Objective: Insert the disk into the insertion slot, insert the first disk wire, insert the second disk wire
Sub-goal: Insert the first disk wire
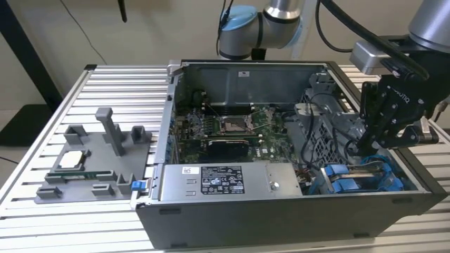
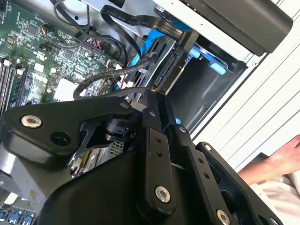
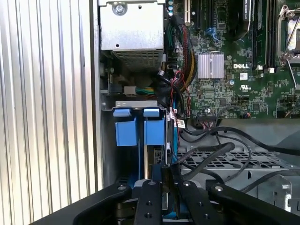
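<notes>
My pincer [image 3: 166, 168] is pinched shut just beside the disk [image 3: 153, 133], whose blue caddy stands in the insertion slot [image 3: 136, 104]. I judge slow, straight pressure best, with no twisting and clear of the black wires [image 3: 211, 154].

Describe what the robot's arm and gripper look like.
The arm is a silver-grey metal tube with rounded light-blue joint caps and black cables running along it. The gripper is matt black, built of jointed linkage bars pinned by silver screws, with small white lettering on its body.
</notes>
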Robot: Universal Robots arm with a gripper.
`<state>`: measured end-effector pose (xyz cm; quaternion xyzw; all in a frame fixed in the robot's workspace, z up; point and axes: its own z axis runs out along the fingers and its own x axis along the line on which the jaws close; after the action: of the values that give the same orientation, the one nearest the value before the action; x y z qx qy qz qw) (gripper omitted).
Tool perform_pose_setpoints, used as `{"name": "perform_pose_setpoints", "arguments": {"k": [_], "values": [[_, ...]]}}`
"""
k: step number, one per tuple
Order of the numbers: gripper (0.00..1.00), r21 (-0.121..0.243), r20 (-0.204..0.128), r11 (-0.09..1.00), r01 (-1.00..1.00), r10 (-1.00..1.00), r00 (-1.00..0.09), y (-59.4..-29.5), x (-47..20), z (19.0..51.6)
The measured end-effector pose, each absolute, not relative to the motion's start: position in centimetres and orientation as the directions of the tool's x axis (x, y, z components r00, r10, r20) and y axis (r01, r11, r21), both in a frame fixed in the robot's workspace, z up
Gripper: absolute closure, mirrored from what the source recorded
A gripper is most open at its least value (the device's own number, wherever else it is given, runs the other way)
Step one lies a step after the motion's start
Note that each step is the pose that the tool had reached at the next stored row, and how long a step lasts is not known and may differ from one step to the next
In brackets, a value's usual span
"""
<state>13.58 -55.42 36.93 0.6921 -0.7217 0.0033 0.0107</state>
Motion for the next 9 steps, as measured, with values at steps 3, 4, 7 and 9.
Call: {"name": "perform_pose_setpoints", "arguments": {"k": [3,4,7,9], "values": [[1.0,0.01,0.02,0.042,-0.999,-0.999,-0.042,-55.42,13.58,36.93],[1.0,0.01,0.02,0.042,-0.999,-0.999,-0.042,-55.46,13.57,36.93],[1.0,0.01,0.018,0.042,-0.999,-0.999,-0.042,-55.63,13.58,36.89],[1.0,0.01,0.016,0.042,-0.999,-0.999,-0.042,-55.84,13.58,36.84]]}}
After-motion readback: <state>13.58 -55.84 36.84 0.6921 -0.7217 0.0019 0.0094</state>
